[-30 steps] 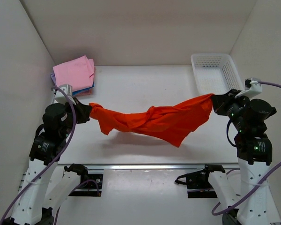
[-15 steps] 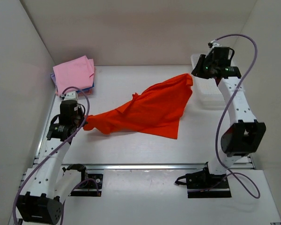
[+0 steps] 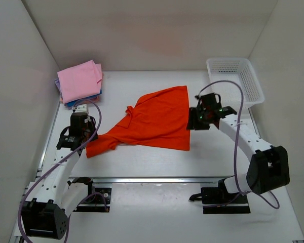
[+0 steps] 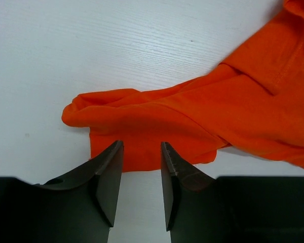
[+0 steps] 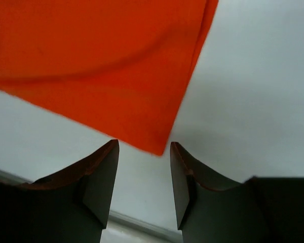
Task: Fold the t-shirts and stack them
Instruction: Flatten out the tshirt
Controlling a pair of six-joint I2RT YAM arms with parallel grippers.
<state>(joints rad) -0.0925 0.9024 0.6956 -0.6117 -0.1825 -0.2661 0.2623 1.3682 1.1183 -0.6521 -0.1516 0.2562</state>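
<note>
Dropped onto the table (image 3: pixel 142 81) since a second ago, when strung in mid-air between both grippers: orange t-shirt (image 3: pixel 154 121), now lying loose, left of the white mesh basket (image 3: pixel 211 76) and nearer the arms. Came down low meanwhile, both arms; swung inward, only the right.

Blurred, the right wrist view; shows only one hem corner of the shirt. Cannot tell whether that corner touches the right gripper (image 5: pixel 144 147); jaws stand wide apart, empty. Cut off in the left wrist view, most of the shirt. Left gripper (image 4: pixel 141 147): jaws parted about as widely, nothing between them, tips just short of a bunched end of cloth.

Far left of the basket, at the back corner: stack of folded t-shirts (image 3: pixel 80 78), pink on top, only thin blue and purple edges showing below; cannot count the layers. Looping just beside the basket's near left corner, a purple cable (image 3: pixel 220 82) on the right arm.

Bright orange, matte, stitched hems. Smooth and flat on the side toward the basket, with a straight edge there. Twisted and narrowing on the side away from the basket, ending in rolled folds.
</note>
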